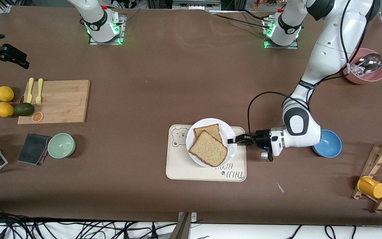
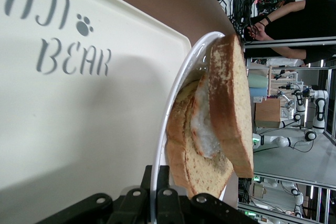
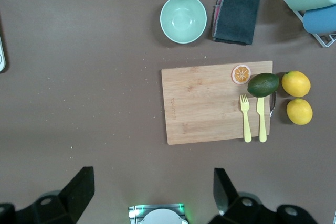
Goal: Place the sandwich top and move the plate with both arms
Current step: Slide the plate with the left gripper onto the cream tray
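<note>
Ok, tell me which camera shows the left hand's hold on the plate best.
The left wrist view: the left hand sits shut on the plate rim, one finger each side. The front view shows the hand meeting the plate edge from above only, not the pinch. The right wrist view shows neither.

Even, bright overhead light fills my table (image 1: 164,59), and shadows stay soft and short beside the green bowl (image 1: 61,145) and the cutting board (image 1: 56,101). Green glow spills from my bases. From my left wrist, the tray (image 2: 79,129) looks pale and washed out, with the plate (image 2: 181,82) rim slightly blurred up close.
</note>
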### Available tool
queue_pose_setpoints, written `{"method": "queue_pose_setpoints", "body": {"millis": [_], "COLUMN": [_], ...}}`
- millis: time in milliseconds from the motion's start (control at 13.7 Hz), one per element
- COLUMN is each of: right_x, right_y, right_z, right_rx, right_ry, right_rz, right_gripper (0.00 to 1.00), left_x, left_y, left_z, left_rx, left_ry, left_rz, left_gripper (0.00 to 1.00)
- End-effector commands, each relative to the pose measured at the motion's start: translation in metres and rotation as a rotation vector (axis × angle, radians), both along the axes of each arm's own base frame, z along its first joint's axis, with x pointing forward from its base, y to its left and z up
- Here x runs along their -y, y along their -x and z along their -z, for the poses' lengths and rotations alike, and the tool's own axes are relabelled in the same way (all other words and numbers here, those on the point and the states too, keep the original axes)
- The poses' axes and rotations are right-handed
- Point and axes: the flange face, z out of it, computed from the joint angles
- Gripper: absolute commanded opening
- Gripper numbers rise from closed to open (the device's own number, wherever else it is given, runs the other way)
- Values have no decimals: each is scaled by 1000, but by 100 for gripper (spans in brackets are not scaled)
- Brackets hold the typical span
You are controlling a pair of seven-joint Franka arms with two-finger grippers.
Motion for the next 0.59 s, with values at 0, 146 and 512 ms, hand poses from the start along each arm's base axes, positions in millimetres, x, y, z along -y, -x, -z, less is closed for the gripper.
{"method": "queue_pose_setpoints", "body": {"millis": [0, 146, 512], "right_x": [-2, -3, 0], "right_y": [-1, 1, -1], "right_z": [-5, -7, -5], "right_rx": [18, 16, 19], "right_ry": [5, -2, 4], "right_rz": [-1, -9, -7], "right_gripper": [100, 100, 100], "left_x": [19, 19, 18], "left_y": [-14, -19, -18], "left_z": [24, 38, 43], "left_rx": [5, 19, 11], "left_ry": [-39, -82, -83], "left_rz": [17, 16, 12], "left_gripper": [0, 0, 0]}}
